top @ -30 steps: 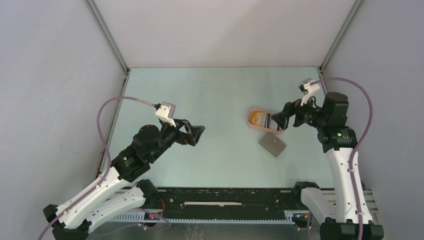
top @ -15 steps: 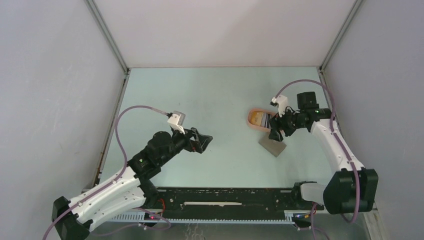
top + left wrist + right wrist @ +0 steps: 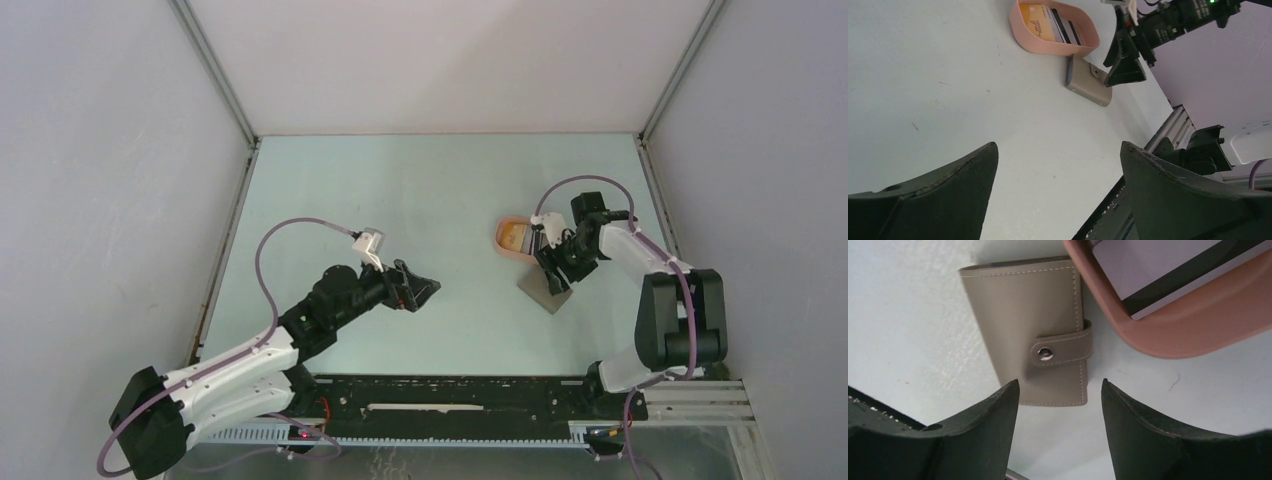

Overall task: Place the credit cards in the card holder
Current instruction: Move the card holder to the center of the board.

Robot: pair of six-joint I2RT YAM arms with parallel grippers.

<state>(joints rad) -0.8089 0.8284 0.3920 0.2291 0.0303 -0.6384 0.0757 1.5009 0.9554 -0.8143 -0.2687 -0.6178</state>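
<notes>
The grey card holder [image 3: 546, 291] lies shut on the table, its snap strap fastened, as the right wrist view [image 3: 1028, 330] and the left wrist view [image 3: 1087, 85] show. It lies against the peach oval tray [image 3: 503, 246]. An orange-yellow card [image 3: 1037, 22] and a pale card with a black stripe lie in the tray; I cannot pick out a light blue card. My right gripper [image 3: 558, 270] is open and empty, close above the holder's near end [image 3: 1059, 382]. My left gripper [image 3: 428, 290] is open and empty over bare table, well left of the holder [image 3: 1059, 145].
The peach tray's rim [image 3: 1198, 335] touches the holder's strap side. The black rail [image 3: 450, 395] runs along the table's near edge. Grey walls enclose the table on three sides.
My right gripper has swung in from the right and dropped low over the card holder. My left arm has stretched right, toward the table's middle.
</notes>
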